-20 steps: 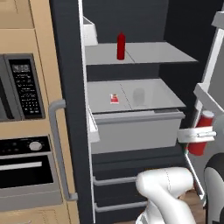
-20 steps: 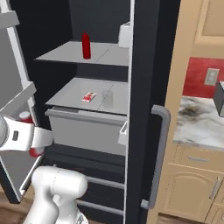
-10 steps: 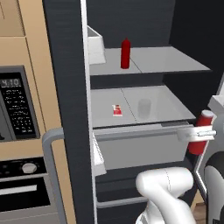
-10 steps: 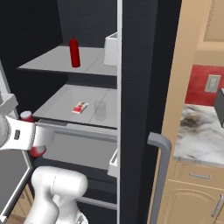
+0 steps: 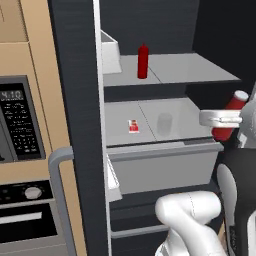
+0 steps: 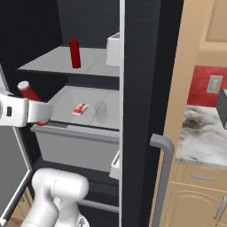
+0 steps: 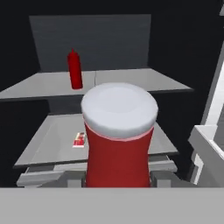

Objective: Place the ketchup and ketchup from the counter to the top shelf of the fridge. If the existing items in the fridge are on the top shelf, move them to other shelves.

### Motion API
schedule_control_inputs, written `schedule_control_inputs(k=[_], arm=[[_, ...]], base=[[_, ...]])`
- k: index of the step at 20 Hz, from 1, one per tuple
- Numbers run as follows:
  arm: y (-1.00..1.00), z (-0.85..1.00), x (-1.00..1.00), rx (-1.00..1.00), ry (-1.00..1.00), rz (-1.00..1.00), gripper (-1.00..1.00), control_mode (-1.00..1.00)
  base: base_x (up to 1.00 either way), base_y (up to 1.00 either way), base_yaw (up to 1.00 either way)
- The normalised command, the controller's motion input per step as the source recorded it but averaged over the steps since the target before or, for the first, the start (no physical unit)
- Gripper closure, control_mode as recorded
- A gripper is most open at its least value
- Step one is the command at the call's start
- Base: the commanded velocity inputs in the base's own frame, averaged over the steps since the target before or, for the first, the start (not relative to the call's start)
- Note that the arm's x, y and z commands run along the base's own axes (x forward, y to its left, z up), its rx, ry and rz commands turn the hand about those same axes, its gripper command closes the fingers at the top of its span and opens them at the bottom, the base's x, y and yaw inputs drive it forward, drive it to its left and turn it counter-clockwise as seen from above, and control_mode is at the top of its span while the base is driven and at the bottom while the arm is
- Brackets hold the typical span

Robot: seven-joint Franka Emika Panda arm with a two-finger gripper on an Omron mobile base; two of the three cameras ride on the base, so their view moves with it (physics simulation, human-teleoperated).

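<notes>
Nearest the camera, the gripper (image 5: 223, 118) has its jaws closed on the white-capped ketchup bottle (image 7: 118, 144), held in front of the open fridge (image 6: 137, 66) at about the height of the middle shelf (image 5: 185, 117). The bottle looks light and stiff, a smooth plastic likely to slip if squeezed loosely; the grip sits mid-body, below the cap, which seems a sound hold. Beyond it, on the middle shelf, lie the red-and-white packet (image 5: 133, 126) and the clear tumbler (image 5: 164, 123). Farthest back, the darker ketchup bottle (image 5: 143, 61) stands upright on the top shelf (image 5: 200, 67).
</notes>
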Motion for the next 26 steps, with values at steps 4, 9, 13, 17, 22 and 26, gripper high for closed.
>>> schedule_control_inputs(k=[4,9,13,17,22,26], arm=[[0.00,0.82,0.86,0.01,-0.22,-0.04,1.00,-1.00],[-0.04,0.42,0.93,0.00,-0.04,0.00,1.00,-1.00],[-0.35,0.11,0.73,0.00,0.00,0.01,1.00,-1.00],[-0.34,0.00,0.64,0.00,0.00,0.05,1.00,-1.00],[-0.04,0.00,0.80,0.00,0.12,0.01,1.00,-1.00],[0.00,-0.01,0.87,0.00,0.25,0.00,1.00,-1.00]], base=[[0.00,0.00,0.00],[0.00,0.00,0.00],[0.00,0.00,0.00],[0.00,0.00,0.00],[0.00,0.00,0.00],[0.00,0.00,0.00]])
